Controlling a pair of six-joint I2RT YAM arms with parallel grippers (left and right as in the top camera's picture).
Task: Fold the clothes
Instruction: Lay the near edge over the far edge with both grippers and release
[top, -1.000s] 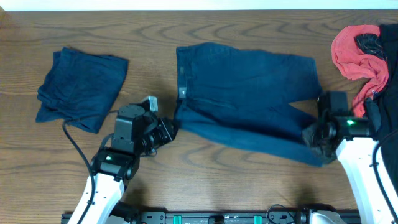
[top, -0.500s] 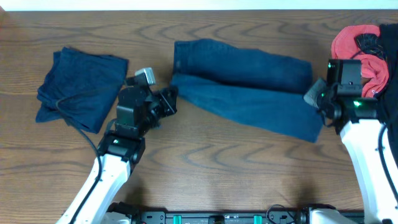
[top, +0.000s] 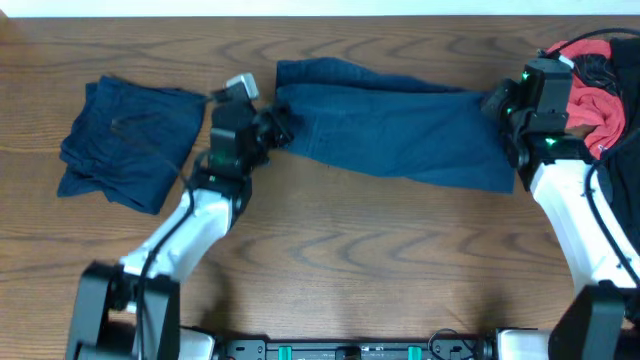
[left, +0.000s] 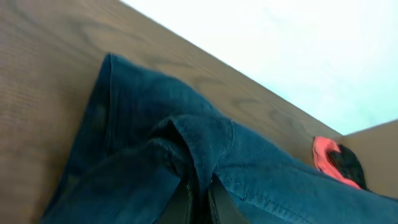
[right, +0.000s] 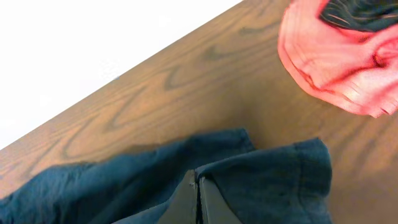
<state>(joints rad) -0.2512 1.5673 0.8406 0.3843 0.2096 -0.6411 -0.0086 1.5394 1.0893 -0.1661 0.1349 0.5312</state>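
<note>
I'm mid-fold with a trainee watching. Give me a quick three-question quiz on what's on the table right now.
1. True or false: the left gripper and the right gripper are both shut on the jeans.
2. Fill in: the folded blue garment lies on the robot's ____ side.
3. Which lies nearest the right gripper? A. folded blue garment B. red garment C. left gripper

Key: 1 true; 2 left; 3 B.
</note>
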